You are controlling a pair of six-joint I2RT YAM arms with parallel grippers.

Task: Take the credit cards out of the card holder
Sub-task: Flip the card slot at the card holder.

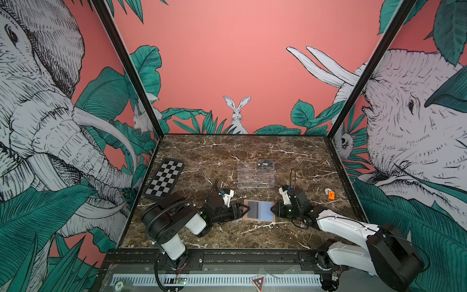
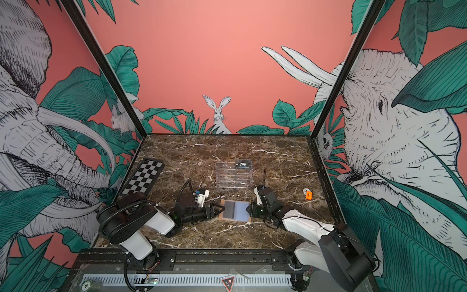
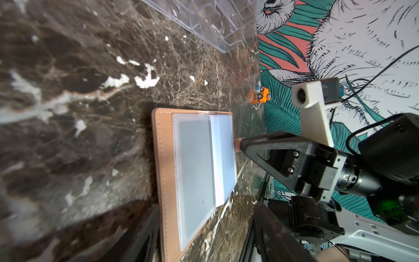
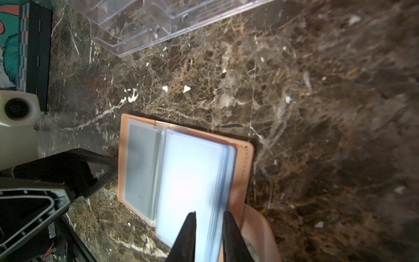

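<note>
Right wrist view: right hand (image 4: 209, 213) straddles the open card holder (image 4: 244, 163).

Credit card (image 3: 194, 172) face: hazy, unreadable.

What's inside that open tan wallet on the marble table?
The card holder holds clear plastic sleeves. A grey card shows through one sleeve. Glare whitens the stacked sleeves, so any cards inside them cannot be seen.

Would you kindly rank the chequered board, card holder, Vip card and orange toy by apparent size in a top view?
Largest to smallest:
1. chequered board
2. card holder
3. Vip card
4. orange toy
</note>
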